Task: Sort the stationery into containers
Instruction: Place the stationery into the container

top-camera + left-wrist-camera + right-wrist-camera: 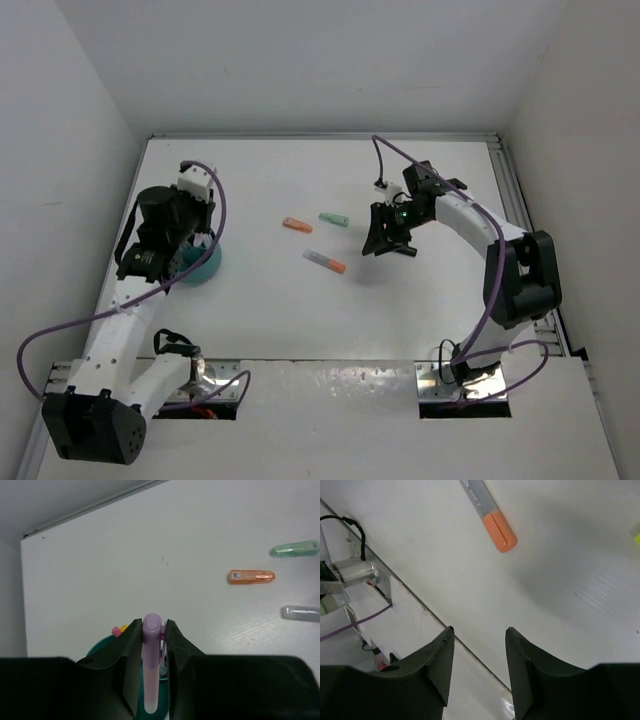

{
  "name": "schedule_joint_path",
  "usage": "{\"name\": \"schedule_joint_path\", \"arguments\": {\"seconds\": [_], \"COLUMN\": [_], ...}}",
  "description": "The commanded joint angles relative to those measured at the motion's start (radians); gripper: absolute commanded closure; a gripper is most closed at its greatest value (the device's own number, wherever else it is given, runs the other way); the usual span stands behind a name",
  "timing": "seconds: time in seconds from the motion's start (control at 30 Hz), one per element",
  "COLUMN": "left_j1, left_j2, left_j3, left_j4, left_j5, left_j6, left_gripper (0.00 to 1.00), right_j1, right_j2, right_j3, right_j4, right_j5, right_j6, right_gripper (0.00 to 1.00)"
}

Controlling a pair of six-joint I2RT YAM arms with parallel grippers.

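My left gripper [152, 623] is shut on a purple pen [151, 645] that stands upright between its jaws, just over the round teal bowl [102, 649]. Pink and yellow caps [119, 629] stick up from the bowl. In the top view the left gripper [186, 254] hangs over the bowl [207, 266] at the table's left. Mid-table lie an orange pen [297, 225], a mint green pen [333, 219] and a grey marker with an orange cap [325, 262]. My right gripper [390, 241] hovers open and empty to their right, with the grey marker [490, 515] ahead of its fingers.
White walls close in the table on the left, back and right. A metal rail [525, 230] runs along the right edge. The arm bases and cables [200, 385] sit at the near edge. A yellow bit [637, 537] shows at the right wrist view's edge.
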Motion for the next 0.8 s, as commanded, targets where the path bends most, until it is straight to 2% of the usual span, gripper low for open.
{"name": "schedule_joint_path", "arguments": {"seconds": [0.0,0.17,0.37,0.5,0.77], "left_j1": [0.144,0.273,0.384,0.413,0.457], "left_j2": [0.015,0.095,0.123,0.106,0.094], "left_j3": [0.011,0.025,-0.018,-0.069,-0.136], "left_j4": [0.034,-0.006,0.011,0.057,0.091], "left_j5": [0.342,0.584,0.751,0.773,0.799], "left_j6": [0.059,0.111,0.162,0.165,0.185], "left_gripper": [1.00,1.00,1.00,1.00,1.00], "right_j1": [0.018,0.035,0.055,0.067,0.112], "right_j2": [0.023,0.042,0.069,0.082,0.083], "right_j3": [0.039,0.042,0.062,0.070,0.061], "right_j4": [0.006,0.010,0.006,0.018,0.087], "right_j5": [0.032,0.032,0.019,0.041,0.193], "right_j6": [-0.045,-0.045,-0.058,-0.056,-0.067], "right_gripper": [0.56,0.56,0.56,0.56,0.57]}}
